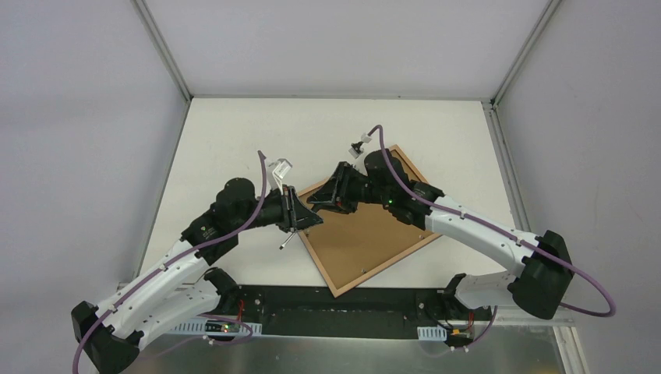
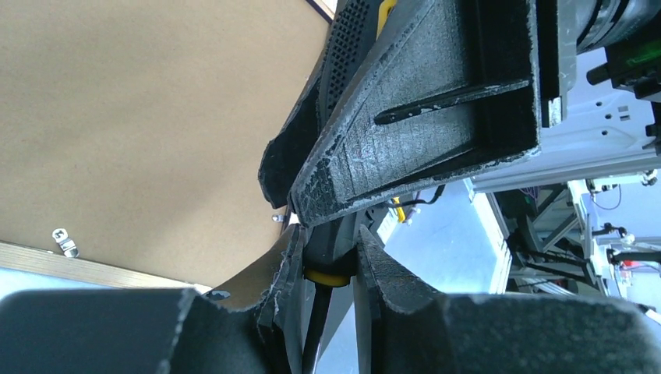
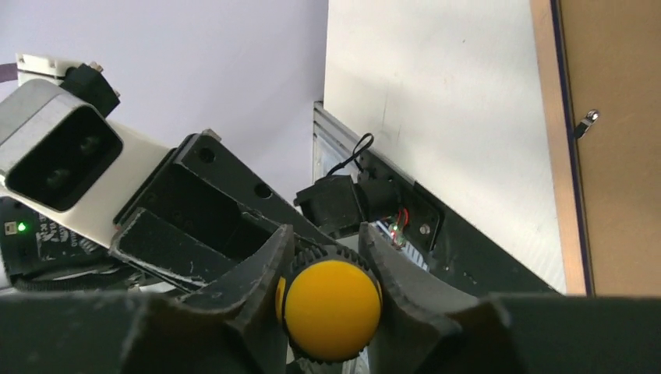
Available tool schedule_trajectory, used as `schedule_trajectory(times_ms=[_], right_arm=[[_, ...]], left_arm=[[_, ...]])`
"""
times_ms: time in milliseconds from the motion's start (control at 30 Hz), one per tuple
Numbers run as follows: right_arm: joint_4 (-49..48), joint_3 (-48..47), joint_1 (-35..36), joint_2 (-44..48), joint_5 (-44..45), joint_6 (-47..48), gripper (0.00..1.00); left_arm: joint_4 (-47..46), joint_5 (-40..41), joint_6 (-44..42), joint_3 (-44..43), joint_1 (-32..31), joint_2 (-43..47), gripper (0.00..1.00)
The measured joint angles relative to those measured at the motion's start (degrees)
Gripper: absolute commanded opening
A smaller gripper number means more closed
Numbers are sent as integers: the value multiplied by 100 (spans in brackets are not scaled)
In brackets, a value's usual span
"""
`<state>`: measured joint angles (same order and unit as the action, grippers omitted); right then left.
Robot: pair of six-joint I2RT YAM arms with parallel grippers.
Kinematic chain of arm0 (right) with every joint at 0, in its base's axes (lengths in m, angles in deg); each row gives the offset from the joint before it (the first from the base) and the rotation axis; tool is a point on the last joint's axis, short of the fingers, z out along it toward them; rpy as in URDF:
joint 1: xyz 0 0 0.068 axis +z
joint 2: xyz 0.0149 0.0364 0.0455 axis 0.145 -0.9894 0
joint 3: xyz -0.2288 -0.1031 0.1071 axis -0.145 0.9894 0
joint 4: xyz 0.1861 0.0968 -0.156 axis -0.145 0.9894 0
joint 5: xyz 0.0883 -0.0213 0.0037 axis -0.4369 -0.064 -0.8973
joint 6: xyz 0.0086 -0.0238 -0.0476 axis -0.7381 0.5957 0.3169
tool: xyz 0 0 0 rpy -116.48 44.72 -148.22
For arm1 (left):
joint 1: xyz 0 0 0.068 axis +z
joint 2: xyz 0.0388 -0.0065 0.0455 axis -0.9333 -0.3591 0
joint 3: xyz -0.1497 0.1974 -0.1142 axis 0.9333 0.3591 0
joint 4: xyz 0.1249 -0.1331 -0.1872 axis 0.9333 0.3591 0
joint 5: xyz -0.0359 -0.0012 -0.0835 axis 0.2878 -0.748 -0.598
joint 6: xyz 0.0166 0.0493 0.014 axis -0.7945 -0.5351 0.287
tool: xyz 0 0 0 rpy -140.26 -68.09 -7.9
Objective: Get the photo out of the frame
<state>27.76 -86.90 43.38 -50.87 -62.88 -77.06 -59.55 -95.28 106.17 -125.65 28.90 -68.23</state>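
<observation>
Photo is not showing in any view; judging by the task, it is sitting hidden beneath the frame, which is lying face down on the table with one corner turned toward the arms. Brown backing board is filling the frame's back, and small metal clips are lying over its edge, so the board appears not yet released.

Both arms are meeting just over the frame's left corner, and they are busy with a yellow-knobbed tool, not with the frame itself. Right gripper is clamping its fingers on the tool's yellow ball end. Left gripper is facing it nose to nose, its fingers looking pressed on either side of a dark stem with a yellow collar, apparently the same tool. A thin pale rod is sticking out below the left gripper, probably the tool's tip.

My reading is that the tool is being readied or passed from one gripper to the other. Next, one arm needs sole hold of it, then the tip has to turn each clip off the board.
</observation>
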Motion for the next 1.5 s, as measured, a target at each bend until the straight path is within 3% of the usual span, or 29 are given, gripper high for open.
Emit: schedule_trajectory(times_ms=[67, 100, 267, 333, 500, 600, 767, 1033, 1200, 1500], right_arm=[[-7, -4, 9, 0, 63, 50, 0], [13, -4, 20, 2, 146, 63, 0], [914, -9, 61, 236, 1309, 365, 0], [1386, -9, 59, 411, 1947, 511, 0], [2048, -46, 68, 614, 3145, 706, 0], [2155, -83, 155, 568, 3611, 833, 0], [2391, -555, 566, -57, 4291, 1255, 0], [2474, -800, 737, -866, 4638, 1714, 0], [2426, -907, 743, -1016, 4653, 1930, 0], [2271, -1816, 890, -1919, 4638, 2009, 0]], left_arm=[[-9, 85, 26, 2, -2, -2, 49], [35, 210, 90, 0, -4, -4, 59], [505, 1021, 435, -20, 0, -37, 93], [841, 1386, 684, -105, 0, -109, 99], [2111, 2404, 1375, -691, 107, -730, 97], [2651, 2498, 1676, -1071, 546, -1471, 94], [3040, 2396, 1893, -1209, 1550, -2920, 93], [3075, 2376, 1930, -1305, 1742, -3397, 91], [2826, 2260, 1965, -1292, 1880, -3539, 67], [2232, 1921, 1860, -1279, 1880, -4339, 47]])
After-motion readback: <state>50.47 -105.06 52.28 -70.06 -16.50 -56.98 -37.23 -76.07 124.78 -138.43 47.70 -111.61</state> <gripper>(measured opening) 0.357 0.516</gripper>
